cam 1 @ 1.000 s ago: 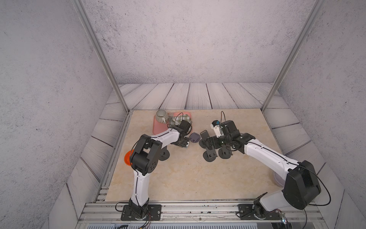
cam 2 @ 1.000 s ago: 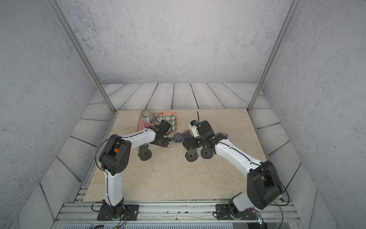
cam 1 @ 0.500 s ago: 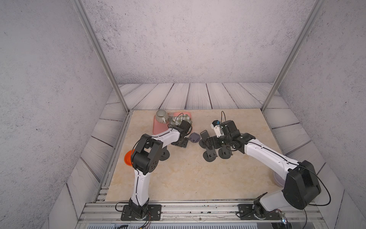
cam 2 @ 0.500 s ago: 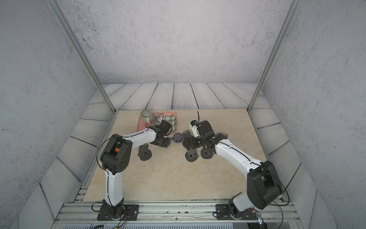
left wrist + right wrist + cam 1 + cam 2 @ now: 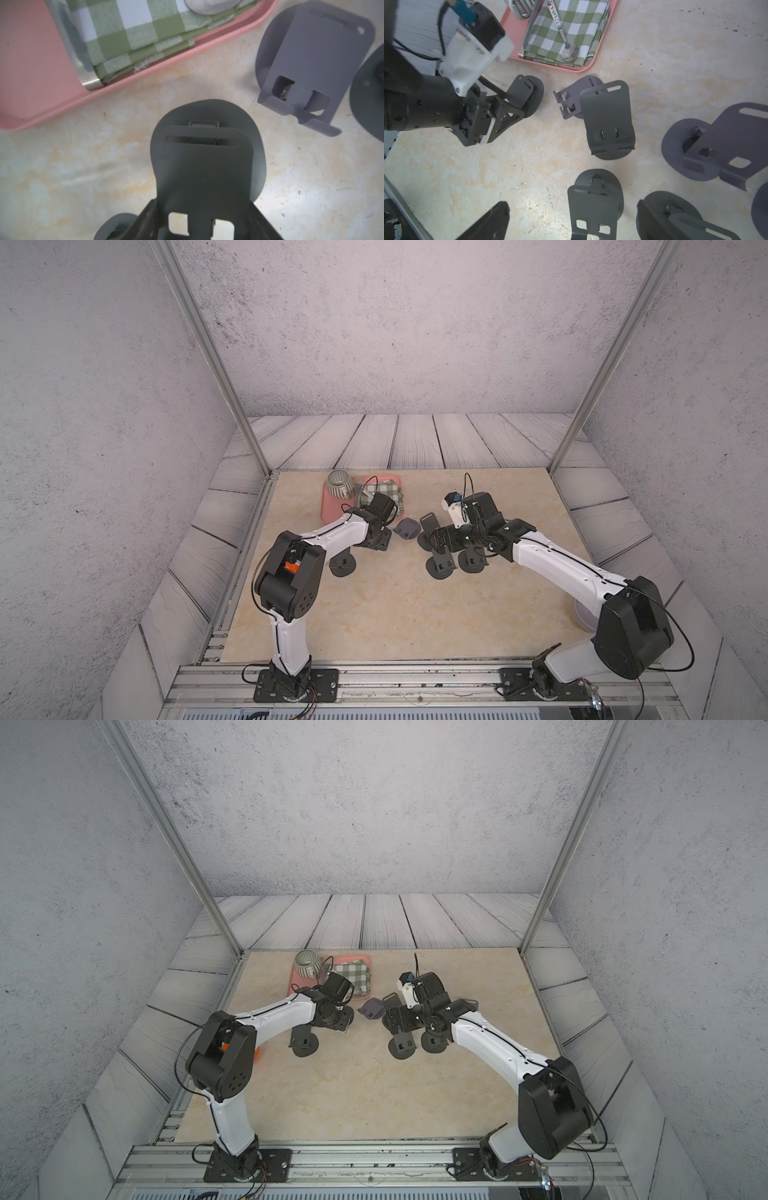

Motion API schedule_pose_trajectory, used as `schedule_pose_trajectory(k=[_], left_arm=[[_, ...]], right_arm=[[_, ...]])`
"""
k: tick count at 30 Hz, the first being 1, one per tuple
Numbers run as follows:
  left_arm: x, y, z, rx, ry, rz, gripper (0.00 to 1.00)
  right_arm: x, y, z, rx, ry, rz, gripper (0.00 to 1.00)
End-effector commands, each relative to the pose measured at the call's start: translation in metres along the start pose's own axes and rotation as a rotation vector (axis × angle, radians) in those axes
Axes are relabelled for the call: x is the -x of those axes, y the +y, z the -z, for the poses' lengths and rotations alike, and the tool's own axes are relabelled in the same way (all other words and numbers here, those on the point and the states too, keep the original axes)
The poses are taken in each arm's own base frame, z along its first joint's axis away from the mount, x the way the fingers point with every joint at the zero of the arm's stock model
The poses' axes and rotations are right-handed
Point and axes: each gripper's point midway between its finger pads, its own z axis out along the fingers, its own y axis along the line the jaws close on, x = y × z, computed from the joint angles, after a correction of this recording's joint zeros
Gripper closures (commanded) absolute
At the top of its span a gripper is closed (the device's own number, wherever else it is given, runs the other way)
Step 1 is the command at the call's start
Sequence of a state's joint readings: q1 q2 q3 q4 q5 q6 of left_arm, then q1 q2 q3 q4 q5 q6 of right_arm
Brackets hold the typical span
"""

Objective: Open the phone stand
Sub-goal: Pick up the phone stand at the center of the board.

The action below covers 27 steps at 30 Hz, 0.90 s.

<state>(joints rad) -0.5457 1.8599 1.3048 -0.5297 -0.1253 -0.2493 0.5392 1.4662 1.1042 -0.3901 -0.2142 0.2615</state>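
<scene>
The phone stand (image 5: 205, 166) looks light, stiff, slick metal; left jaws pinch its hinged plate's edges, toward the bench's (image 5: 374, 614) far left corner; right jaws gape empty.

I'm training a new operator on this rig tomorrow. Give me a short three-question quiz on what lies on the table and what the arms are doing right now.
1. True or false: the spoon lies on the checked cloth.
2. What is the left gripper clamped on? A the spoon; B a dark stand; C the checked cloth.
3. Fill in the colour: the checked cloth lies in a ___ tray.
Key: 1 true; 2 B; 3 pink.
</scene>
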Motion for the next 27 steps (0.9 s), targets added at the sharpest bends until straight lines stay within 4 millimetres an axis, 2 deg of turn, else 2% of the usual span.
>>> schedule_pose_trajectory(k=[1, 13, 20, 27], left_arm=[[0.009, 0.000, 0.018, -0.022, -0.066, 0.028, 0.64], [0.017, -0.012, 0.066, -0.170, -0.235, 0.065, 0.64], [0.016, -0.024, 0.102, -0.306, -0.355, 0.066, 0.63], [0.011, -0.040, 0.119, -0.435, -0.400, 0.056, 0.63]], right_arm=[[0.013, 0.009, 0.005, 0.044, -0.034, -0.032, 0.01], [0.027, 0.034, 0.005, 0.192, -0.078, -0.131, 0.01], [0.033, 0.044, 0.000, 0.263, -0.094, -0.179, 0.11], [0.038, 0.059, -0.002, 0.308, -0.095, -0.182, 0.28]])
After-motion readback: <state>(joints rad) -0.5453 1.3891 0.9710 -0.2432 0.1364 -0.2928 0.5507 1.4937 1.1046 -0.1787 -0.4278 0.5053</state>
